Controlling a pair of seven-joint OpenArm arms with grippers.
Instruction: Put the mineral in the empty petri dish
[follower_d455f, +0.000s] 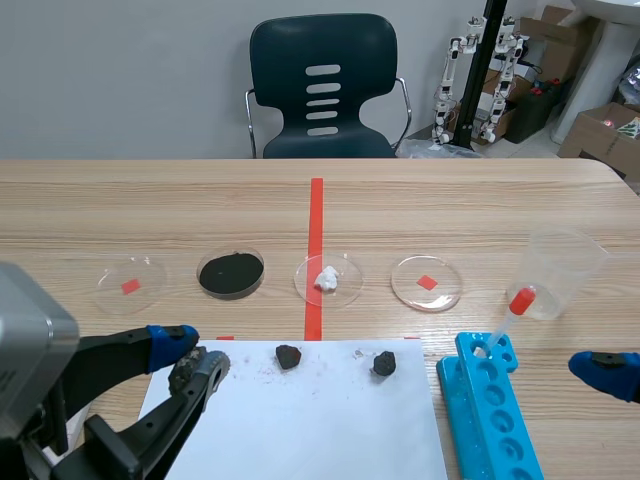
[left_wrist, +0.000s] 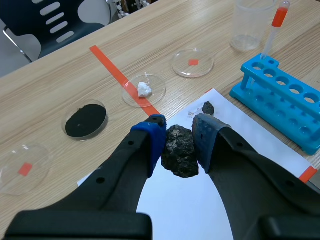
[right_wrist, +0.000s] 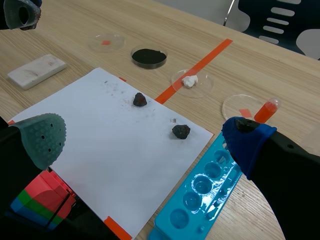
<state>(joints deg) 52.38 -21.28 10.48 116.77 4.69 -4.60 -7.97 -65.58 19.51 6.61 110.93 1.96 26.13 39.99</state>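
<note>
Mineral (left_wrist: 180, 152) tight in left claw (left_wrist: 179, 129) over white paper (left_wrist: 172, 210); right claw (right_wrist: 145, 134) wide, empty, near blue rack (right_wrist: 200, 195).

The mineral (left_wrist: 180, 152) was rough and matt, the paper (follower_d455f: 310, 420) smooth, the table (follower_d455f: 150, 210) wood-grained, the rack (follower_d455f: 492, 415) glossy plastic.

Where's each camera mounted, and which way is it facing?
Scene view: between the arms, facing across the table toward the chair; both arms show low.
Left wrist view: left arm, down past the left gripper, shut on the mineral.
Right wrist view: right arm, down past the open right gripper onto the white paper.
Both wrist views share the blue rack.
</note>
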